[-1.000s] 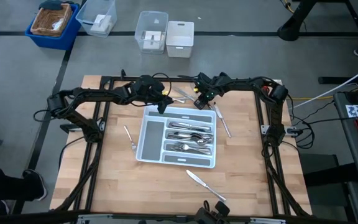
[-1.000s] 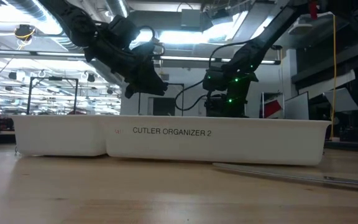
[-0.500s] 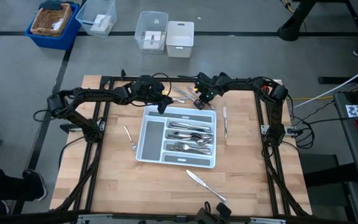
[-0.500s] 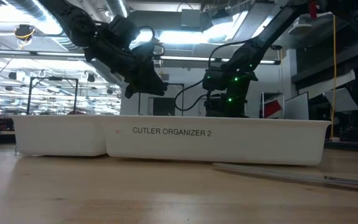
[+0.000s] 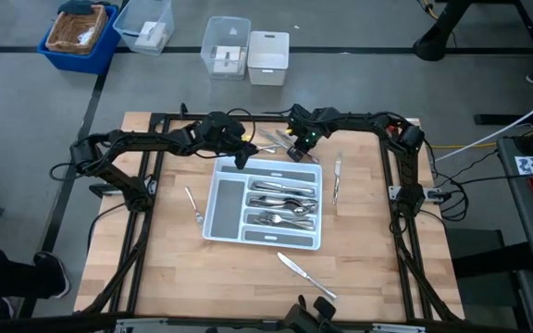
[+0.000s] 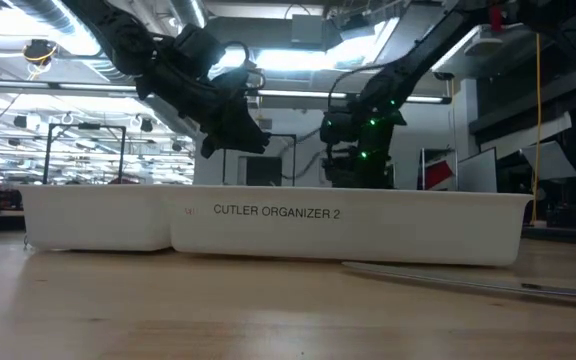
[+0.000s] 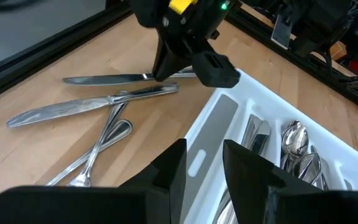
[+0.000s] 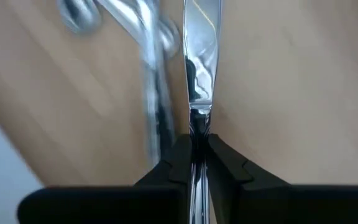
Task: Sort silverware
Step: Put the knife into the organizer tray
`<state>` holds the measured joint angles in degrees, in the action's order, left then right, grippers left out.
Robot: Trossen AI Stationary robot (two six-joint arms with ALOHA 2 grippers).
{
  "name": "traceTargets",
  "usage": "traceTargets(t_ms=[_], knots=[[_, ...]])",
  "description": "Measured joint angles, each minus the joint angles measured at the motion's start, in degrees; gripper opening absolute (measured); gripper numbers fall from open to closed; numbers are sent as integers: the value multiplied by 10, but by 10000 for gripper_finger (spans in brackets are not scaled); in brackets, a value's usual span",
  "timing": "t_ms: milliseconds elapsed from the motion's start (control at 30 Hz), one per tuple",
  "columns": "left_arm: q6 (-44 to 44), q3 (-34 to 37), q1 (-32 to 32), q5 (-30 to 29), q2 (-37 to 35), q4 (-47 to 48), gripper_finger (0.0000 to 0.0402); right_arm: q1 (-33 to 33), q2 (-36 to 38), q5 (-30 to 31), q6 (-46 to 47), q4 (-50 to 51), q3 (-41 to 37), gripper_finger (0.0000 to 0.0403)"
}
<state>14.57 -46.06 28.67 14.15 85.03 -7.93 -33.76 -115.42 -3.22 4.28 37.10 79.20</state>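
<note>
Because each piece of silverware is thin, stiff, polished steel, light but slippery, a pinch across the flat of the handle near its balance point looks the safest hold; gripped at one end, a knife could pivot or slide out. Loose pieces lie near the table's [image 5: 155,240] back edge, just behind the tray [image 5: 218,199]: two knives and two or three other pieces in a small heap [image 7: 104,106]. Another knife [image 5: 337,178] rests beside the tray's right side, a utensil [image 5: 192,205] near its left side, and a knife [image 5: 296,268] toward the front edge. Knives, spoons and forks already lie in three of the tray's compartments. The right gripper [image 5: 296,148] reaches in from the right rear corner, wrist bent down over the heap, its fingers [image 8: 176,165] clamped on a knife [image 8: 199,62] at the narrow neck, edge-on between the pads. The left gripper [image 5: 244,157] hangs above the tray's back left corner, arm stretched across from the left edge, fingers [image 7: 173,168] parted and holding nothing.
</note>
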Motion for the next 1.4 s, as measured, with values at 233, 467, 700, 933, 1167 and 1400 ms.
traceTargets(t_ms=[233,467,700,933,1167,1400], knots=[[0,0,0,0,0,0,95,0,1,-1,-5,20,32,36],[0,0,2,1,-5,-2,95,0,2,-40,-6,63,66,36],[2,0,24,3,-56,9,95,1,4,-114,-6,118,122,37],[-4,0,50,3,-140,121,95,16,5,-211,-5,151,157,37],[0,0,60,0,-211,261,95,87,5,-229,-44,173,157,37],[0,0,60,-2,-239,312,95,156,5,-202,-65,171,157,37]])
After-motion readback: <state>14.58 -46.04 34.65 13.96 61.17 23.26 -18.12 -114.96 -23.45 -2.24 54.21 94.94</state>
